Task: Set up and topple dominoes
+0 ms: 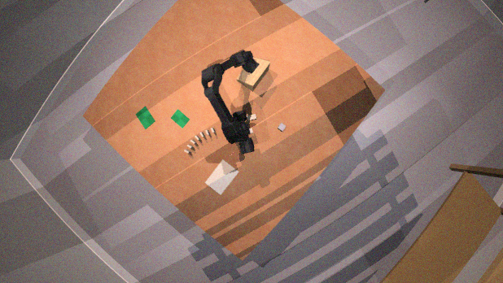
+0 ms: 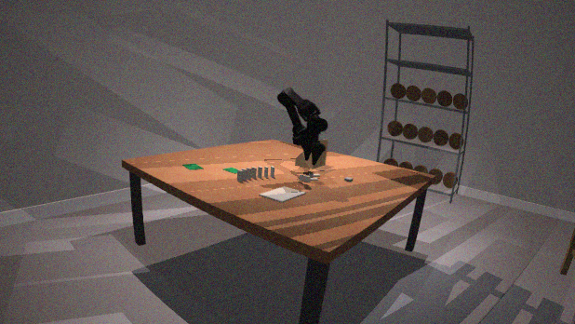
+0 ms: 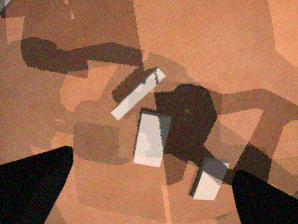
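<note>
The claw point(image 2: 314, 160) point(image 3: 156, 169) is spread apart with nothing gripped, above loose dominoes point(image 3: 151, 139) near the middle of the desk point(image 1: 281, 41) point(image 2: 195, 151). In the wrist view three of them lie between and beyond the fingertips, close together. The curved row of standing dominoes point(image 1: 196, 140) point(image 2: 256, 173) sits between them and the desk's left corner in the top view. Toward that corner lie two green patches point(image 1: 145, 117) point(image 1: 180, 118) point(image 2: 193, 167) point(image 2: 231, 170). A white square point(image 1: 220, 179) point(image 2: 282, 194) lies near the row, toward the lower-left edge; bare wood stretches beyond it to the bottom corner. A small grey block point(image 1: 282, 127) point(image 2: 348, 179) lies well inside the right-hand edges.
</note>
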{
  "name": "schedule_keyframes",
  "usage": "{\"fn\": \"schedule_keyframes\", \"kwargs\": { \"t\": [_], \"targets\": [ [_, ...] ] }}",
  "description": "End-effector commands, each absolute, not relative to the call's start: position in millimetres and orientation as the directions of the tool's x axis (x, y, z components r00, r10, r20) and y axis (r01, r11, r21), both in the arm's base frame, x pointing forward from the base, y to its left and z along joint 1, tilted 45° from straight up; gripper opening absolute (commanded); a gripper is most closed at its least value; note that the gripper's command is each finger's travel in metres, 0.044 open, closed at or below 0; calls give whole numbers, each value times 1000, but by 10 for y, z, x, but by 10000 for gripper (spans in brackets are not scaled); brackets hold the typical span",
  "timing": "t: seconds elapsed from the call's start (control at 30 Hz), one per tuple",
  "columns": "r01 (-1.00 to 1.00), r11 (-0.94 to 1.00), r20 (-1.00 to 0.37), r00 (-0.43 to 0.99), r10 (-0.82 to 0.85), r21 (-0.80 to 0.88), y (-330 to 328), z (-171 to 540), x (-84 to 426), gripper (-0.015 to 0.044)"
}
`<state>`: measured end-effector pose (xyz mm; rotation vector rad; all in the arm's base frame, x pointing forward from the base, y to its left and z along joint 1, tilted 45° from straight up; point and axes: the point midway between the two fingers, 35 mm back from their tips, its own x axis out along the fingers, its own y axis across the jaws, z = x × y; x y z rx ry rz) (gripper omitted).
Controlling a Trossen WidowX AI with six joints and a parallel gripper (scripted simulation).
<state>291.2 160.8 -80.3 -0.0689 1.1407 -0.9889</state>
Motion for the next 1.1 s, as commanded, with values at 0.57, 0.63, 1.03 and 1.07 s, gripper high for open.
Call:
{"fn": "schedule_keyframes", "kwargs": {
  "t": [0.57,0.63,1.03,1.07],
  "targets": [
    [643,579,-718,63,-693,-502,1119,-1306,2957,440],
    [643,578,-718,63,-693,-502,1096,-1330,2958,440],
    [643,578,-718,63,-694,-502,1044,-1384,2961,387],
    [643,578,-718,63,-694,-502,1044,-1384,2961,361]
  ]
}}
